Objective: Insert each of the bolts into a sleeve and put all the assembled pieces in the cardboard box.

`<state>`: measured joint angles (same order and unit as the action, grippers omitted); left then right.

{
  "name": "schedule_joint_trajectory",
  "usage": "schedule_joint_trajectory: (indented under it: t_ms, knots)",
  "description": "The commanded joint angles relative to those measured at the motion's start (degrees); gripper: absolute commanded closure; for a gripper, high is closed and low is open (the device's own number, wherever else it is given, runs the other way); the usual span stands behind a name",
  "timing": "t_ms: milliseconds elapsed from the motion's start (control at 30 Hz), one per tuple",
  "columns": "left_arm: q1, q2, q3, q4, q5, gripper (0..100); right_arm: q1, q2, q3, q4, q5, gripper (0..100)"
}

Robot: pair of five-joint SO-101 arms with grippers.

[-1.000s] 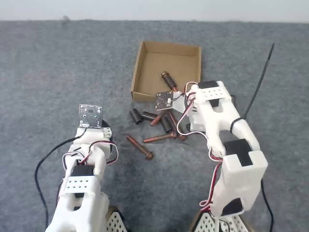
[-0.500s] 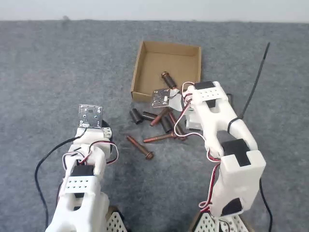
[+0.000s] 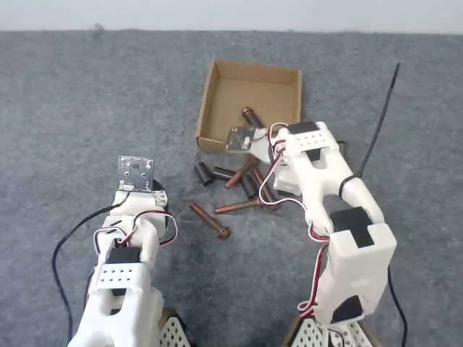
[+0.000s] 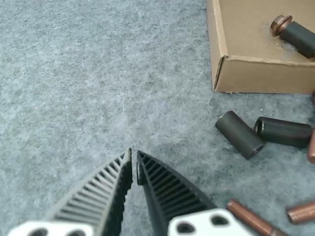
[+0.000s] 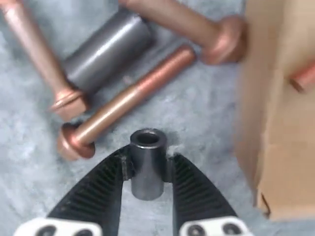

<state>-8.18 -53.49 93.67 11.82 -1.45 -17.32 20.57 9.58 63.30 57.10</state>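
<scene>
1. Cardboard box: open-topped, at the far centre of the grey felt table.
2. Assembled piece: one copper bolt seated in a dark sleeve, lying inside the box toward its near right part.
3. Right gripper: low over the pile of parts, just near of the box's near wall. Its fingers are clamped on either side of the held sleeve, a dark tube with its open bore toward the wrist camera.
4. Nearest bolt: copper, lying on the felt just beside the held sleeve.
5. Loose sleeves: two sleeves of about the same length, both dark, close together near the box's near left corner.
6. Stray bolt: copper, at the near left edge of the pile.
7. Left gripper: near left, well apart from the pile. Its fingers are drawn almost together with a thin slit between them, gripping nothing.
</scene>
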Motion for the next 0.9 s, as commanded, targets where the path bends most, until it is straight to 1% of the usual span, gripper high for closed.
schedule_joint_trajectory:
  t_ms: [0,67,133,200,300,400,567,700,767,867]
  knots:
    - [-0.26,-1.49,-1.01,-0.09,-0.70,99,2.24,-3.38,-3.16,-0.04,-15.12,99.2]
    - [-0.26,-1.49,-1.01,-0.09,-0.70,99,3.38,-6.11,-2.99,-0.04,-22.77,99.3]
    - [-0.26,-1.49,-1.01,-0.09,-0.70,99,5.05,-9.36,-2.73,-0.04,-28.75,99.3]
    - [-0.26,-1.49,-1.01,-0.09,-0.70,99,7.08,-12.62,-2.46,0.13,-33.41,99.3]
    - [-0.26,-1.49,-1.01,-0.09,-0.70,99,9.98,-17.63,-1.05,1.27,-38.24,99.3]
    - [-0.26,-1.49,-1.01,-0.09,-0.70,99,12.26,-22.81,2.37,3.30,-40.44,99.2]
    - [-0.26,-1.49,-1.01,-0.09,-0.70,99,18.77,-31.96,10.64,5.67,-40.53,99.2]
    - [-0.26,-1.49,-1.01,-0.09,-0.70,99,25.63,-37.93,17.67,4.62,-41.05,99.2]
    - [-0.26,-1.49,-1.01,-0.09,-0.70,99,27.30,-39.52,21.71,2.95,-41.76,99.2]
    - [-0.26,-1.49,-1.01,-0.09,-0.70,99,28.79,-40.22,27.08,-0.84,-45.71,99.2]
